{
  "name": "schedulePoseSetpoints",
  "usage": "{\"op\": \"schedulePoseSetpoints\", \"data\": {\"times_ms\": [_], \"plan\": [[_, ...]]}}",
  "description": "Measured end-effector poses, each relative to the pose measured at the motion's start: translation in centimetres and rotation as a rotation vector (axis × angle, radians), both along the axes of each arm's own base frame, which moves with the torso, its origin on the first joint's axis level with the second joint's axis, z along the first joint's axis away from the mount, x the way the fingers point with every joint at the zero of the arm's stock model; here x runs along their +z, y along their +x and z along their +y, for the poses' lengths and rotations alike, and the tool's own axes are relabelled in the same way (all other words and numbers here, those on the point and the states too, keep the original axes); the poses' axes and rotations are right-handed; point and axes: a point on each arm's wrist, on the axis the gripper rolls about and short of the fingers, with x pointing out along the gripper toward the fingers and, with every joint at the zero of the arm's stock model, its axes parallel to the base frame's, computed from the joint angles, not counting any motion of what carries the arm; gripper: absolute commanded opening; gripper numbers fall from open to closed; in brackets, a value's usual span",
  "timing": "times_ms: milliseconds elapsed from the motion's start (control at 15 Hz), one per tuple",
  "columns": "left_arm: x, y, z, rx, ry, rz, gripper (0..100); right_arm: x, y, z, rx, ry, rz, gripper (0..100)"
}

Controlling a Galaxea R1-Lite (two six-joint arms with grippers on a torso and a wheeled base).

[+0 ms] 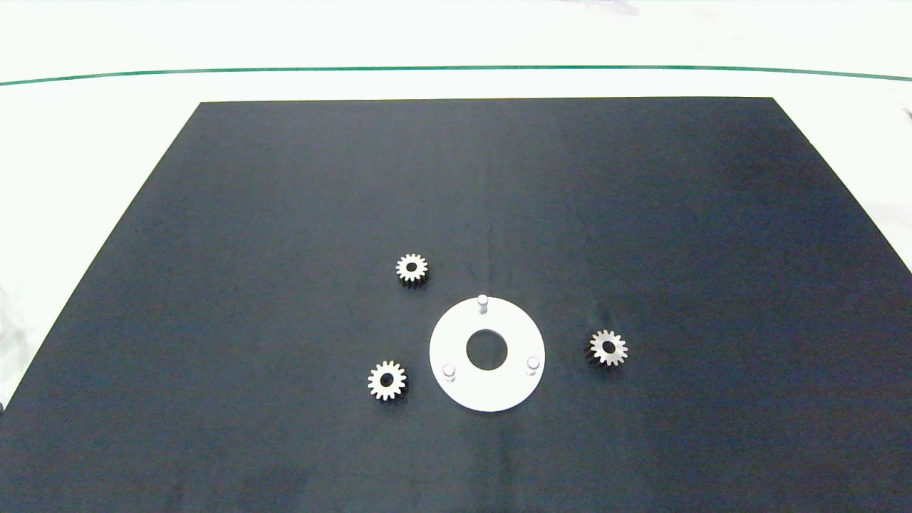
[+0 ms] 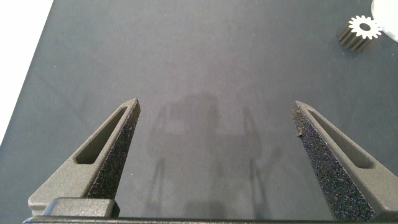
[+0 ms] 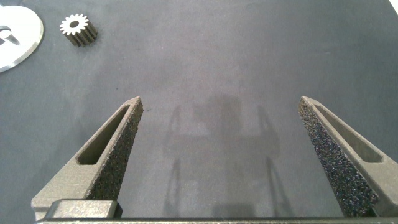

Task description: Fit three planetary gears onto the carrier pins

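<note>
Nearest to us in the wrist views, our left claw point(image 2: 214, 134) hangs spread wide above bare dark mat point(image 1: 214, 249), pinching nothing; our right claw point(image 3: 221, 134) hangs likewise, spread and empty; neither arm shows in the head view, so we judge both parked out at the sides of the surface point(image 1: 85, 157). On the mat, the closest task piece is the near-left gear point(image 1: 387, 380), lying flat just beside the white disc point(image 1: 456, 338); the disc itself sits a little farther in, its three carrier pins point(image 1: 482, 302) upright and all bare; the right gear point(image 1: 608, 348) lies flat near the disc's right edge, apart from it; the far-left gear point(image 1: 412, 268) lies beyond, up-left of the disc and also apart. Our left wrist camera catches one gear point(image 2: 363, 28) at the disc's rim; our right wrist camera catches another point(image 3: 76, 26) beside the disc point(image 3: 15, 53).

We judge the task not yet begun: no gear is on a pin. The next move calls for one claw to travel in over the gear on its own side, come down around the teeth and close, then lift; after that, bore and pin must line up closely, or the gear will sit crooked on the pin.
</note>
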Motion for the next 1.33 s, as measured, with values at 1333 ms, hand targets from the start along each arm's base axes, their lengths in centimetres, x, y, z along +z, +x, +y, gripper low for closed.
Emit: {"op": "schedulePoseSetpoints", "data": {"times_ms": [1333], "plan": [[0.0,0.0,0.0,0.0,0.0,0.0,100,-0.02,0.0,-0.01,-0.003,-0.003,0.001,100]]}}
